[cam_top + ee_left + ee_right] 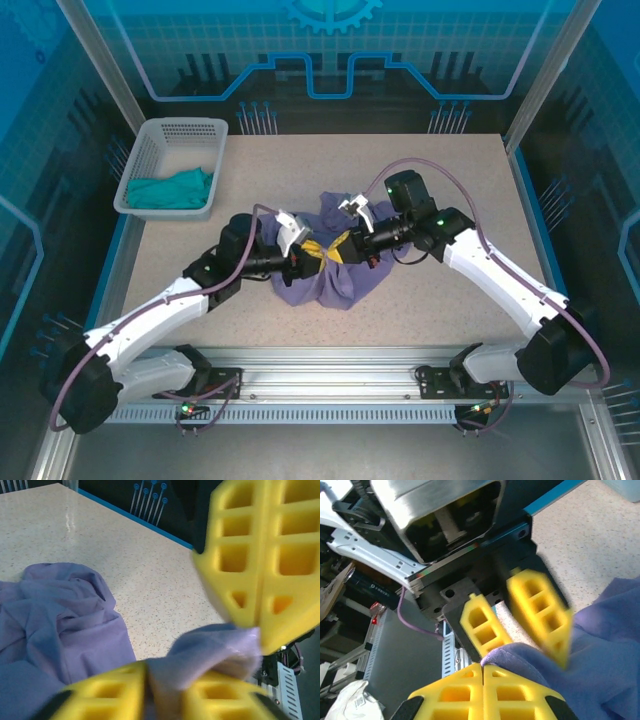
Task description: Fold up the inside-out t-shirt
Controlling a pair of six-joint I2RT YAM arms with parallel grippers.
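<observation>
left tool [310, 255] closing on t-shirt [335, 285]; right tool [342, 243] clamps it | teal garment [172, 188] in basket [185, 125], well apart

T-shirt [325, 288] about table [450, 180] centre, basket [185, 124] behind-left

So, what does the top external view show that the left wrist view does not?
Top external adds: the basket at the far left with a teal cloth in it. Left wrist adds: a close look at the shirt fold between the left gripper's closing fingers, and the right gripper shut on the same fold. Shared: the bunched shirt on the table, with both grippers meeting at it.
</observation>
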